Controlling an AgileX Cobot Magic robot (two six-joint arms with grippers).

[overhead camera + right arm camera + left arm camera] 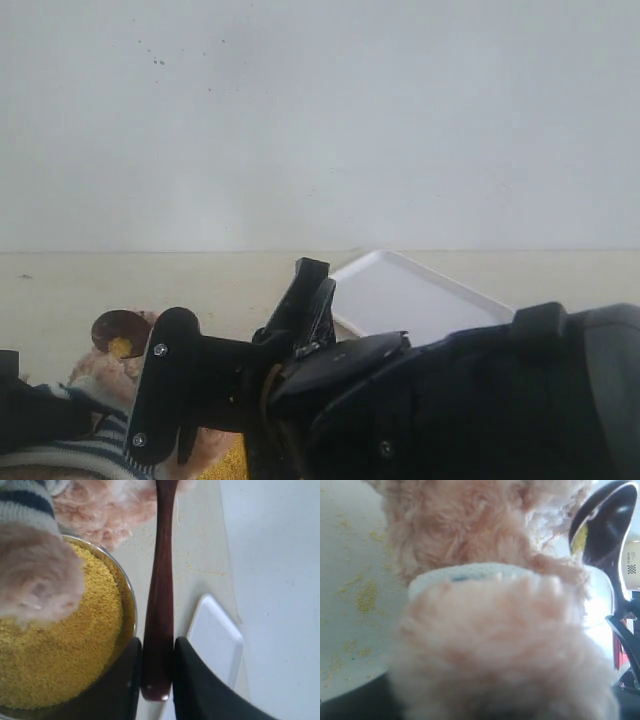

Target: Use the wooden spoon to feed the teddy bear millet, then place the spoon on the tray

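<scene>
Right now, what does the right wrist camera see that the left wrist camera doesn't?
Only the right wrist view: the bowl heaped with millet, and the right gripper pinching the spoon by its handle. Only the left wrist view: the spoon's scoop end, with a dab of millet on it. Both: the bear and the spoon.

Bright, diffuse light; exterior view hazy, washed out. Left wrist: teddy bear (495, 645) fur blurred, too close; glare on wooden spoon (605, 525)
</scene>
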